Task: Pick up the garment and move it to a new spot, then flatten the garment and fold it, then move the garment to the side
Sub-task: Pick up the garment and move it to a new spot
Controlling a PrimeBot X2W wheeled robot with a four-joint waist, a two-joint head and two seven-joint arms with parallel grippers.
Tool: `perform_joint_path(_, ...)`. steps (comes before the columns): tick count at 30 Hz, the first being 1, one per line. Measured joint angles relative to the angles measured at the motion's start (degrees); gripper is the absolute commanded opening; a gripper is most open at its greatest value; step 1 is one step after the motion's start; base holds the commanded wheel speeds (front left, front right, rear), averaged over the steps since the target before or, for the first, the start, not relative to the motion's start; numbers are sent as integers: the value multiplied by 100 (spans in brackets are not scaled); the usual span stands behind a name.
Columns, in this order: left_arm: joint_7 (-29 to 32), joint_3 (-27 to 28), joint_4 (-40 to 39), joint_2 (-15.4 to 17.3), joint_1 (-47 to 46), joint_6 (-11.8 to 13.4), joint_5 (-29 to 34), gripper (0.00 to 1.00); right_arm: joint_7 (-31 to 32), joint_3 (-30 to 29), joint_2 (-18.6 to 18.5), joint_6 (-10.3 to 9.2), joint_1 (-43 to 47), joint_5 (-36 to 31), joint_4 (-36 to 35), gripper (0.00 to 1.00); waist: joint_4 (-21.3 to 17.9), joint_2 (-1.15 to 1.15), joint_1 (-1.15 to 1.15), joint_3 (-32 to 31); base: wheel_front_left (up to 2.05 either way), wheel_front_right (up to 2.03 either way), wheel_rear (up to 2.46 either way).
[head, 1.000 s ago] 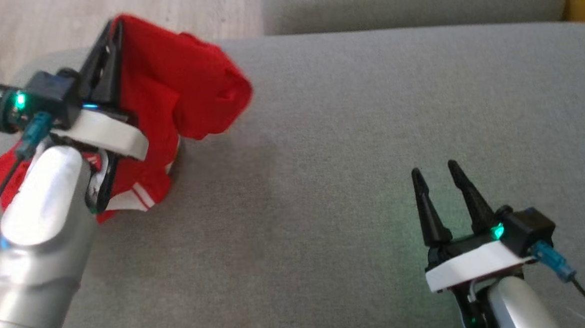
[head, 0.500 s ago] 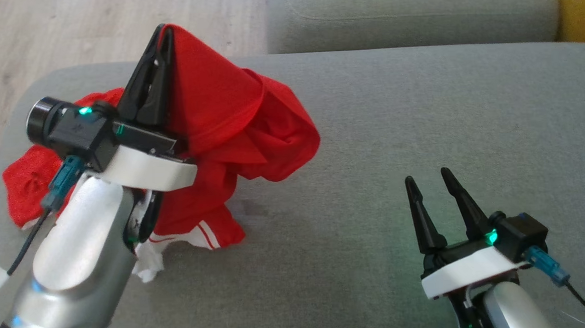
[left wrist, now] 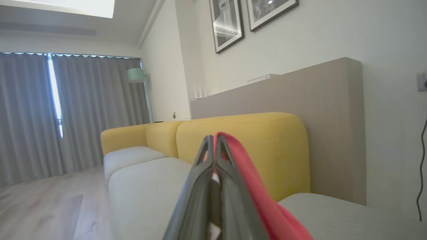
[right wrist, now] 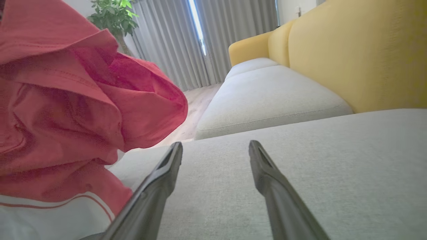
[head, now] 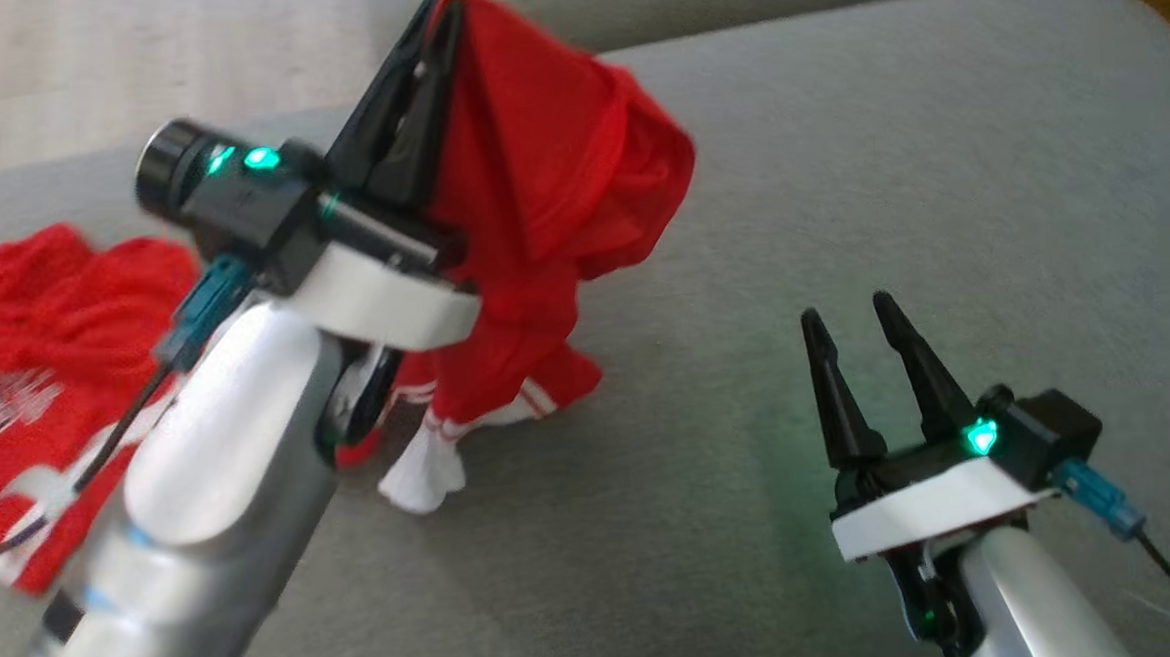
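Head view: your left gripper (head: 440, 4) clamps the red garment (head: 546, 150) aloft; right gripper (head: 846, 310) gapes empty. Relocating step, I judge; next, lower it at the cushion (head: 886, 152) centre.

Soft daylight through curtains (left wrist: 83, 110), head-view motion blur on the garment (head: 546, 160)

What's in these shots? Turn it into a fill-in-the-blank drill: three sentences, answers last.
1. The left gripper has its fingers shut on a ____ garment.
2. The right gripper holds nothing; its fingers stand ____.
3. Behind the grey cushion, the sofa backrest is ____.
Missing words: red; open; yellow.
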Motion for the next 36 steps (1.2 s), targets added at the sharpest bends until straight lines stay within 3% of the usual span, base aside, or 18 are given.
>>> perform_joint_path(9, -207, -162, 1044, -634, -1029, -30, 212, 0, 0, 67, -2, 0, -193, 275, -167, 100, -1053, 0, 0, 411, 0, 0, 0)
perform_joint_path(10, -270, -157, 1210, -693, -1148, -44, 211, 42, 0, 68, -2, 0, -222, 303, -189, 100, -1141, 0, 0, 461, 0, 0, 0)
perform_joint_path(11, -323, -146, 1386, -759, -1257, -54, 201, 100, 0, 73, -1, 0, -237, 310, -213, 100, -1223, 0, 0, 513, 0, 0, 0)
perform_joint_path(16, -488, -157, 2046, -995, -1437, -253, 157, 100, 0, 41, -1, 0, -243, 311, -247, 100, -1439, 0, 1, 728, 0, 0, 0)
perform_joint_path(20, -586, -1, 2230, -945, -1338, -259, 155, 100, 0, -134, -2, 0, -240, 285, -289, 100, -1281, 0, 0, 724, 0, 0, 0)
perform_joint_path(28, -617, 827, 1347, -416, -15, -186, 207, 100, 0, -446, -1, 0, -182, 16, -337, 100, -571, 0, -1, 450, 0, 0, 0)
perform_joint_path(36, -617, 1338, 712, -292, 1779, -141, 326, 100, -1, -644, 0, 0, 96, -316, -311, 100, 325, 0, -1, 84, 0, 0, 0)
